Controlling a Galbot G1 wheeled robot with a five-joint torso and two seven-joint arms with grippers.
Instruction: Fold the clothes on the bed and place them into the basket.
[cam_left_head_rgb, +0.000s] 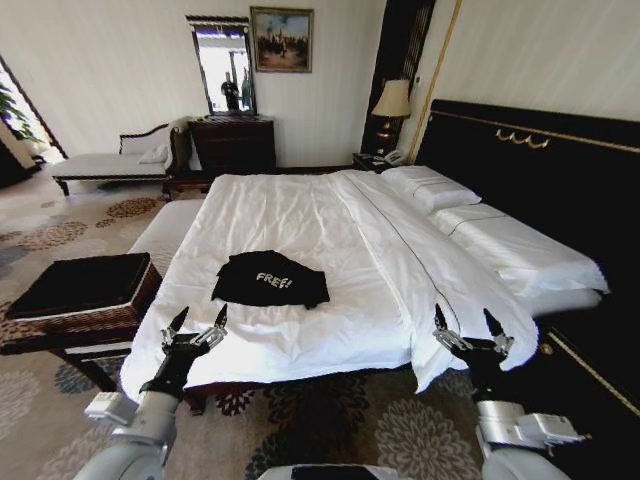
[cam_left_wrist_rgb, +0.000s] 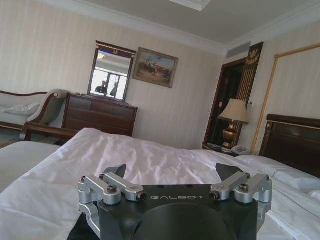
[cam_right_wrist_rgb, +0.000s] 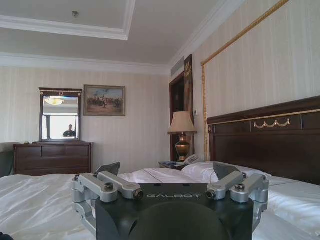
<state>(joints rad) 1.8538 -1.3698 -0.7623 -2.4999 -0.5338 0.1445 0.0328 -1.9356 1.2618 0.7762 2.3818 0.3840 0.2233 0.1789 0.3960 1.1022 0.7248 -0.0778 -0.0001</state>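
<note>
The black top (cam_left_head_rgb: 270, 279) with its white "FREE!" lettering lies in a loose heap on the white bed (cam_left_head_rgb: 300, 215), near the foot edge and a little toward the robot's left of the mattress middle. The wicker basket (cam_left_head_rgb: 75, 300) with its black lining stands on a dark bench just beside the bed's near left corner.

Left gripper (cam_left_head_rgb: 199, 325) hovers at the foot edge of the bed, just short of the top, jaws spread wide and holding nothing. Right gripper (cam_left_head_rgb: 468, 325) hangs over the drooping sheet at the bed's other near corner, well apart from the top, jaws equally wide and empty.

The step in hand looks like the first reach for the garment. To do it well, the top wants spreading flat before any fold; it is bunched, and from here I can't make out where the sleeves or hem lie. The left gripper sits closest, so a low pinch at the near edge of the cloth suits, taking only the top and not the sheet beneath. The right gripper needs to come across toward the top to hold the opposite edge.
</note>
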